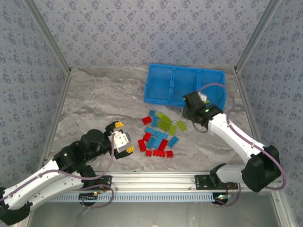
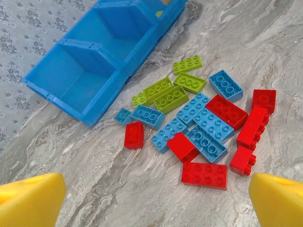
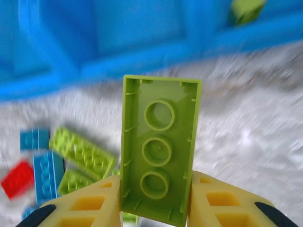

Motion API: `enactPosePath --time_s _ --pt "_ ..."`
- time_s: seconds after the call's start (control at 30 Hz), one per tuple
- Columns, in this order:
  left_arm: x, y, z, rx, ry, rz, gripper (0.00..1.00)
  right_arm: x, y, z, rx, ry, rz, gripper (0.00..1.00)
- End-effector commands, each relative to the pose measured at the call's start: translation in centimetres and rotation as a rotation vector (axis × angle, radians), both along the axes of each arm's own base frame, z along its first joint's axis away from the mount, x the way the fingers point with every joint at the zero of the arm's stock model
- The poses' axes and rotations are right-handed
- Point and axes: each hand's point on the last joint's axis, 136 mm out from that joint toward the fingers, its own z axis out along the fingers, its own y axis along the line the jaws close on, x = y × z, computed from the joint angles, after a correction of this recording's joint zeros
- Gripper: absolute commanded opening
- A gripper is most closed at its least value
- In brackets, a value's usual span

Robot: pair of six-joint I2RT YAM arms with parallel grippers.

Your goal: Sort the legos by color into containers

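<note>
Clenched with the right gripper [image 3: 154,203] on a yellow-green brick [image 3: 160,142], only by its lower part, with most of the brick standing free above the pads and the hollow underside turned to the wrist camera. Held just at the near wall of the blue tray [image 3: 118,52], near the middle of its length, not yet over any compartment. Could tilt or slide out of so low a grip, and then fall on the table [image 1: 94,94] short of the tray. Could also strike the near rim if brought forward without enough height. Seems to be a second green brick [image 3: 246,9] lying in the right compartment; releasing into another compartment would mix the colours, so better to check what is below before opening. Left gripper [image 2: 154,201] released wide, grasping nothing, hovering near and left of the pile of legos [image 2: 199,123]; little danger there unless lowered onto the pile, which would scatter the bricks.
</note>
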Motion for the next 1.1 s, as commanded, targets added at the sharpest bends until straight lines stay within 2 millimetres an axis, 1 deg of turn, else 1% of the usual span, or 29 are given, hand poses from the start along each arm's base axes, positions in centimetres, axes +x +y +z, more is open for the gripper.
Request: enactPosePath --time_s 0.0,0.03,0.07,0.13,0.2,0.27,0.3,0.4,0.47,0.53,0.63,0.7,0.73,0.77,0.8,0.87,0.9,0.93,0.97,1.0,1.07 --pt "0.0 0.0 0.2 0.004 -0.005 -0.008 0.99 3.3 -4.9 2.4 -0.094 -0.037 -0.029 0.34" --pt "0.0 0.1 0.2 0.006 -0.005 -0.005 0.99 4.3 -6.0 2.6 -0.094 -0.036 -0.047 0.34" --pt "0.0 0.1 0.2 0.006 -0.007 -0.002 0.99 5.9 -7.1 3.0 -0.083 -0.045 -0.063 0.34" --pt "0.1 0.2 0.3 0.005 -0.012 0.004 0.99 8.4 -8.7 2.4 -0.05 -0.022 -0.072 0.34" --pt "0.2 0.3 0.3 0.004 -0.015 0.009 0.99 10.9 -9.8 1.0 -0.026 0.023 -0.074 0.34" --pt "0.3 0.5 0.4 0.003 -0.018 0.017 0.99 12.6 -10.9 -0.2 -0.005 0.054 -0.096 0.37" --pt "0.3 0.5 0.5 0.002 -0.02 0.024 0.99 13.3 -11.3 -1.1 0.009 0.074 -0.11 0.39" --pt "0.8 0.8 0.6 -0.014 -0.01 0.068 0.99 14.4 -12.2 -2.1 0.038 0.1 -0.138 0.49" --pt "1.0 0.9 0.7 -0.023 -0.003 0.09 0.99 14.5 -12.6 -1.9 0.032 0.1 -0.15 0.51" --pt "1.3 1.0 0.8 -0.034 0.003 0.115 0.99 14.2 -12.7 -1.2 0.036 0.089 -0.157 0.53" --pt "1.8 1.2 1.1 -0.059 0.026 0.164 0.99 13.1 -12.4 0.1 0.059 0.077 -0.156 0.57" --pt "2.6 1.6 1.8 -0.109 0.053 0.245 0.99 11.6 -11.6 1.3 0.101 0.061 -0.14 0.58" --pt "3.0 1.8 2.3 -0.14 0.07 0.287 0.99 10.9 -10.9 1.7 0.128 0.052 -0.121 0.59" --pt "3.4 2.0 2.9 -0.18 0.094 0.334 0.99 9.7 -10.0 2.6 0.16 0.03 -0.093 0.6" --pt "3.7 2.0 3.5 -0.222 0.125 0.375 0.99 8.5 -8.8 3.1 0.185 0.019 -0.056 0.61" --pt "4.6 2.1 4.2 -0.294 0.176 0.459 0.99 5.7 -6.6 4.6 0.203 -0.019 0.019 0.63" --pt "5.1 2.0 4.0 -0.319 0.199 0.495 0.99 4.1 -5.6 5.5 0.202 -0.038 0.052 0.65" --pt "5.5 1.8 3.4 -0.327 0.225 0.517 0.99 2.7 -4.7 5.9 0.201 -0.05 0.079 0.67" --pt "6.0 1.4 2.7 -0.343 0.265 0.536 0.98 1.0 -3.3 6.6 0.198 -0.066 0.125 0.69" --pt "6.6 1.0 1.9 -0.359 0.311 0.554 0.97 -0.8 -2.0 6.8 0.192 -0.075 0.171 0.72" --pt "8.1 0.4 0.6 -0.405 0.402 0.617 0.94 -4.0 0.1 6.6 0.191 -0.082 0.248 0.77"
